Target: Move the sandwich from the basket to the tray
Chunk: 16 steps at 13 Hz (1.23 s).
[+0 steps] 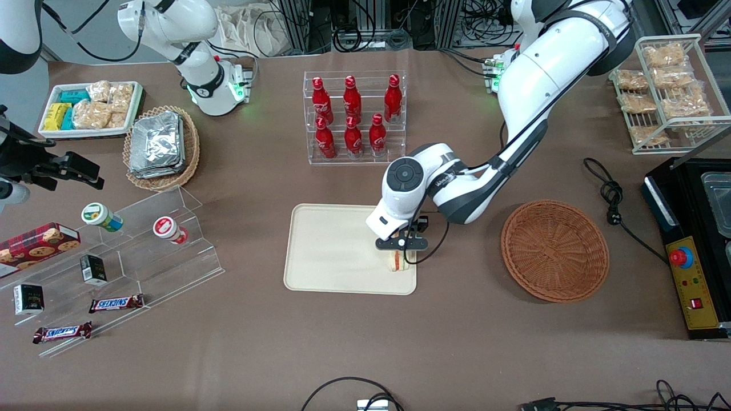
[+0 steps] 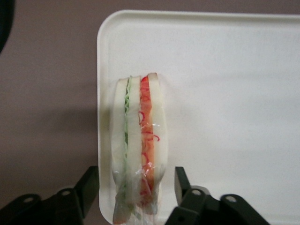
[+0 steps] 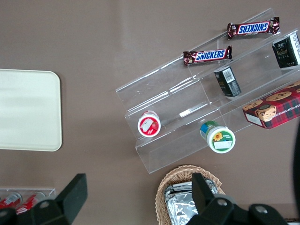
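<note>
The sandwich (image 1: pixel 398 263) (image 2: pixel 138 140) stands on edge along the side of the cream tray (image 1: pixel 331 251) (image 2: pixel 225 93) that is nearest the basket. Its green and red-orange layers face up under clear wrap. My left gripper (image 1: pixel 401 250) (image 2: pixel 137 172) hangs right over it, open. One black finger (image 2: pixel 92 180) stands on each side of the bread with a small gap. The round reddish-brown basket (image 1: pixel 555 250) lies empty beside the tray, toward the working arm's end of the table.
A clear rack of red bottles (image 1: pixel 354 117) stands farther from the front camera than the tray. A stepped acrylic stand (image 1: pixel 131 251) with snacks and a foil-filled oval basket (image 1: pixel 161 147) sit toward the parked arm's end. A black machine (image 1: pixel 694 240) and a cable (image 1: pixel 614 200) lie past the round basket.
</note>
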Tool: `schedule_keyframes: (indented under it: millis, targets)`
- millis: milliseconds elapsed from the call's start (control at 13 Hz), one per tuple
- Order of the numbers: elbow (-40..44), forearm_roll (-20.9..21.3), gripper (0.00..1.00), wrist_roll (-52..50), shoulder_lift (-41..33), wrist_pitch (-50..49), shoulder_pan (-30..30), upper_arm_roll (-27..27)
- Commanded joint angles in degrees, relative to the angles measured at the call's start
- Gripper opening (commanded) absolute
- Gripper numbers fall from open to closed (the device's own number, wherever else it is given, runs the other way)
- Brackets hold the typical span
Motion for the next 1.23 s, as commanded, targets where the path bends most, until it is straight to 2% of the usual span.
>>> schedule_keyframes:
  millis: [0,231,308,538,692,923,1000,1077,1154]
  targets:
    - [0.1,0.9,1.00,-5.4,-4.6,-3.6,-0.2,0.0]
    - [-0.3,-0.6,1.00,-5.3,-10.7,-8.5,2.7,-0.6]
    - [-1.0,-2.8,1.00,-4.0,-12.7,-8.6,4.8,-1.7]
    - [-1.0,-8.9,1.00,4.5,-18.1,-12.0,11.3,-3.6]
    - [-1.0,-14.9,1.00,12.9,-22.2,-16.0,16.0,-3.8]
    - [-3.8,-18.2,1.00,23.2,-27.7,-19.2,23.0,-4.0]
    - [-5.4,-20.2,1.00,28.6,-30.2,-19.7,24.0,-3.1]
    - [-6.7,-22.5,1.00,32.9,-32.9,-19.8,23.2,0.2]
    - [-8.0,-25.8,1.00,36.2,-35.5,-19.7,20.2,5.8]
